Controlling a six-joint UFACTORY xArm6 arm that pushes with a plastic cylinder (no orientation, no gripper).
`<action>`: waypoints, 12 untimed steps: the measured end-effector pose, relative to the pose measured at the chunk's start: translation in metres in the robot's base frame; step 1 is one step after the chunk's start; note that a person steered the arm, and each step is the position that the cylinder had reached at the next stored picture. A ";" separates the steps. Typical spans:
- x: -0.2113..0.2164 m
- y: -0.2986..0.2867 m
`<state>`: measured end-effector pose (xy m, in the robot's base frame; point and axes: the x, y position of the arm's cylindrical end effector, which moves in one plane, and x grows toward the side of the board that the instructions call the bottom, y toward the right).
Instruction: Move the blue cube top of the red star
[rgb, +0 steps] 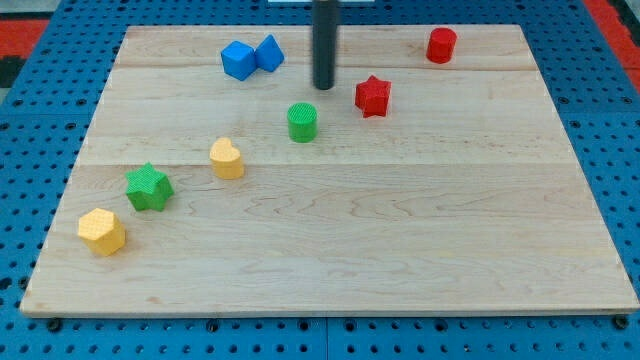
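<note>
The blue cube (238, 60) lies near the board's top edge, left of centre, touching a second blue block (269, 52) on its right. The red star (372, 96) lies right of centre in the upper part of the board. My tip (322, 87) is on the board between them, about 85 px right of the blue cube and 50 px left of the red star, just above the green cylinder (302, 122). It touches no block.
A red cylinder (441, 45) stands at the top right. A yellow heart-like block (227, 159), a green star (149, 187) and a yellow hexagonal block (102, 232) run diagonally toward the wooden board's (400, 250) lower left.
</note>
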<state>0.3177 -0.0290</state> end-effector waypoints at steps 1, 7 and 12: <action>0.001 -0.092; -0.057 -0.058; -0.066 0.022</action>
